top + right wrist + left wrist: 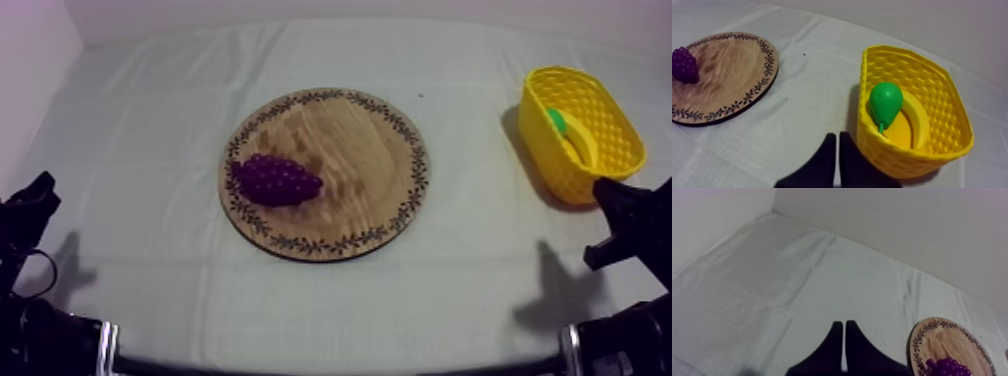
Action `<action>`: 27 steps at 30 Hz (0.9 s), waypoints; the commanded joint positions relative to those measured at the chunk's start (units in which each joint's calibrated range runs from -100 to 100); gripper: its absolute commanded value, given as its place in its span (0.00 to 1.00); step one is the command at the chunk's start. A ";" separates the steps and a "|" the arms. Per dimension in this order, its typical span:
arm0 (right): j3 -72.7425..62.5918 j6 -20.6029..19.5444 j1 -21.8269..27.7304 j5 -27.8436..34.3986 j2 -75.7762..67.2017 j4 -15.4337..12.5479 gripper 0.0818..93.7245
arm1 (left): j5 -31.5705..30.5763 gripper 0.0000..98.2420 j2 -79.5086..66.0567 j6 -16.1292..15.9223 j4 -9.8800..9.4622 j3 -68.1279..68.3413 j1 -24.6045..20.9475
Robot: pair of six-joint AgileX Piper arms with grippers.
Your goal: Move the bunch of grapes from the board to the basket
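A purple bunch of grapes (277,180) lies on the left part of the round wooden board (360,150) in the middle of the table. The yellow basket (600,110) stands at the right side; a green pear (885,102) and a banana (917,120) lie in it. My left gripper (35,195) rests low at the left edge, far from the board, its fingers (834,343) together as a narrow wedge with the grapes (948,367) off to one side. My right gripper (612,200) sits just in front of the basket (942,90), its fingers (848,150) shut on nothing.
Grey-white cloth (150,120) covers the whole table, with open room around the board and between board and basket. A pale wall (30,40) borders the left and far sides.
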 commanded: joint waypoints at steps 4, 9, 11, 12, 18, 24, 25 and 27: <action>0.03 0.00 -0.02 -0.07 -0.03 0.04 0.00 | -0.01 0.00 0.02 -0.01 0.01 -0.04 0.02; 0.06 0.02 -0.02 -0.05 -0.03 0.02 0.00 | -0.01 0.00 0.02 -0.01 0.01 -0.04 0.02; 0.16 0.09 -0.38 -0.02 -0.03 0.00 0.00 | -0.01 0.00 0.02 -0.01 0.01 -0.04 0.02; 0.19 0.13 -0.78 -0.01 -0.03 0.00 0.00 | -0.01 0.00 0.02 -0.01 0.01 -0.04 0.02; 0.24 0.19 -5.21 0.01 -0.03 -0.01 0.00 | -0.01 0.00 0.02 -0.01 0.01 -0.04 0.02; 0.25 -0.65 -12.79 0.08 0.03 -0.05 0.00 | -0.01 0.00 0.02 -0.01 0.01 -0.04 0.02; 0.25 -0.67 -13.51 0.10 0.04 -0.06 0.00 | -0.01 0.00 0.02 -0.01 0.01 -0.04 0.02; 0.16 0.12 -14.40 0.63 0.05 0.02 0.00 | -0.01 0.00 0.02 -0.01 0.01 -0.04 0.02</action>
